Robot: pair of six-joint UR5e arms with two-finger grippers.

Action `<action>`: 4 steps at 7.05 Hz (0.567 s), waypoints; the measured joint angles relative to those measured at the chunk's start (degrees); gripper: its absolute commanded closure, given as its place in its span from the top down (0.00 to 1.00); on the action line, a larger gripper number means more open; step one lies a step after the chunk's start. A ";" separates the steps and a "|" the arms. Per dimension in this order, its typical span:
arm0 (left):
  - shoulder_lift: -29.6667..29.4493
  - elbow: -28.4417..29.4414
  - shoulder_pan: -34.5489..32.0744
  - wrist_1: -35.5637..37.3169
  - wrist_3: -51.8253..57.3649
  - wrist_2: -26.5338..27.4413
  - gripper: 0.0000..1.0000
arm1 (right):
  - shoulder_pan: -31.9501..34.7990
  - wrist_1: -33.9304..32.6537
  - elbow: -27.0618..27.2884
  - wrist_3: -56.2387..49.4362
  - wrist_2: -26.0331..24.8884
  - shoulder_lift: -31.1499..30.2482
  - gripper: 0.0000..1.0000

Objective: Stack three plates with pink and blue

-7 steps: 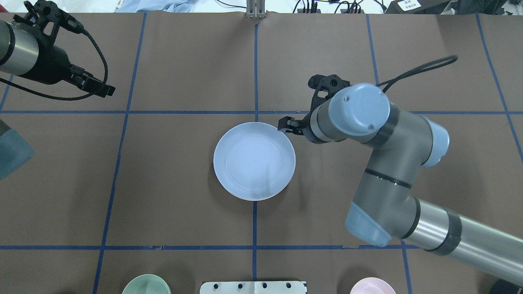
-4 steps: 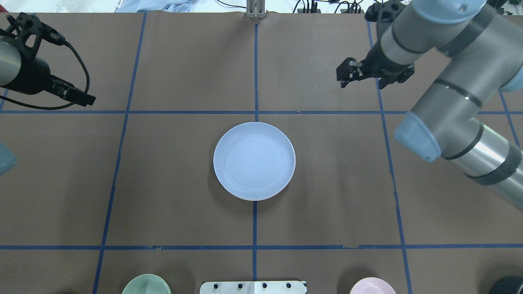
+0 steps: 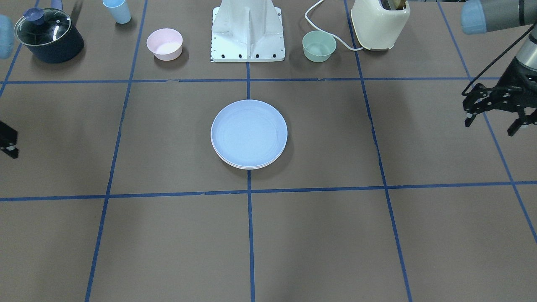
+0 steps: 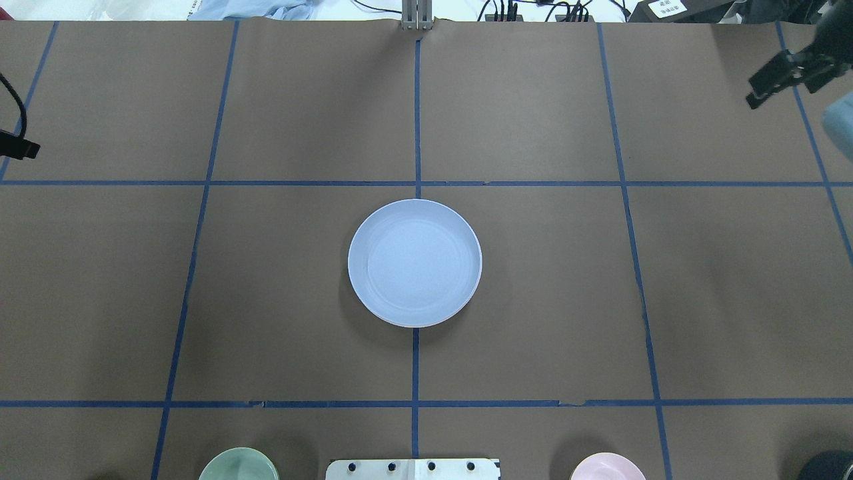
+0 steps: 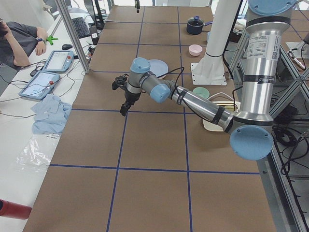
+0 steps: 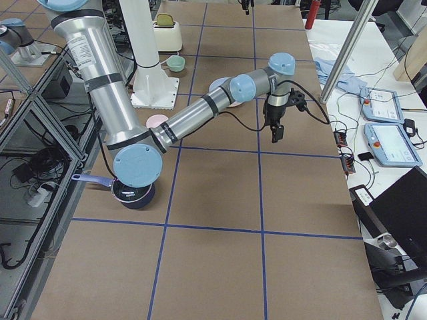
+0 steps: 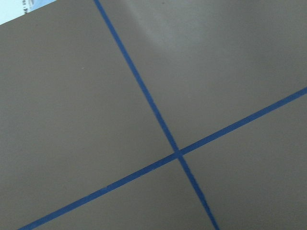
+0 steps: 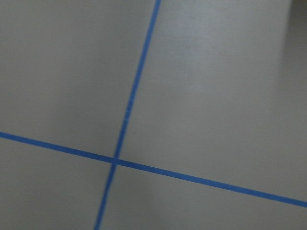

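Note:
The light blue plate [image 4: 414,263] lies at the table's centre, on top of a stack. In the front-facing view the blue plate [image 3: 249,132] shows pale rims of lower plates [image 3: 247,166] under its near edge; I cannot tell their colours. My right gripper [image 4: 780,95] is open and empty, high at the far right edge, well away from the stack; it shows at the left edge of the front-facing view [image 3: 8,142]. My left gripper [image 3: 491,125] is open and empty at the table's far left side. Only its tip [image 4: 16,147] shows in the overhead view.
Along the robot's side stand a pink bowl [image 3: 164,44], a green bowl [image 3: 319,46], a cream toaster [image 3: 379,23], a dark lidded pot [image 3: 48,35], a blue cup [image 3: 118,10] and the white robot base [image 3: 248,31]. Blue tape lines divide the brown table.
My right gripper has left the blue plate's rim and swung up and out to the far right edge. My left gripper has drawn back to the left edge. The stack has not moved.

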 measured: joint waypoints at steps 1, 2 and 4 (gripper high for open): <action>1.20 3.16 -4.96 0.94 6.50 -4.96 1.00 | 4.41 0.01 -2.52 -9.38 0.72 -2.99 1.00; 2.07 7.26 -9.91 1.48 9.67 -10.31 1.00 | 8.66 0.27 -5.07 -15.73 1.50 -5.80 1.00; 5.03 12.00 -14.94 1.53 11.06 -15.16 1.00 | 14.92 1.57 -7.58 -20.36 2.61 -11.97 1.00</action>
